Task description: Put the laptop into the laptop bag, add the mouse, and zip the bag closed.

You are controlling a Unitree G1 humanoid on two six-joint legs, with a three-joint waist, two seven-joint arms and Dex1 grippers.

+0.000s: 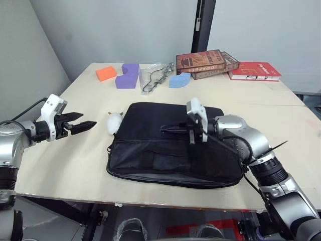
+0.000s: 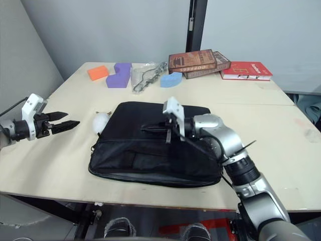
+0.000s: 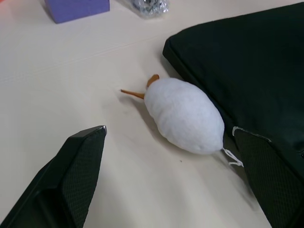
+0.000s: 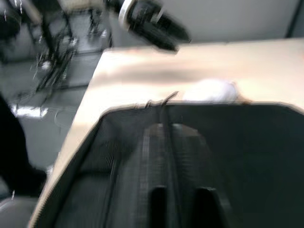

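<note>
The black laptop bag (image 1: 170, 150) lies flat in the middle of the table, its front pocket towards me. My right gripper (image 1: 163, 129) hovers low over the bag's top, shut, with nothing visible between its fingers (image 4: 164, 156). My left gripper (image 1: 88, 120) is held open above the table to the left of the bag, pointing at a fuzzy white plush toy (image 3: 183, 116) with orange bits that lies against the bag's left edge. The laptop is out of view; the mouse is the plush toy.
At the back of the table (image 1: 75, 165) lie an orange block (image 1: 106, 73), a purple block (image 1: 128, 75), a clear wrapper with a chain (image 1: 155, 78), a blue piece (image 1: 179, 80), stacked brown books (image 1: 205, 63) and a red book (image 1: 254, 70).
</note>
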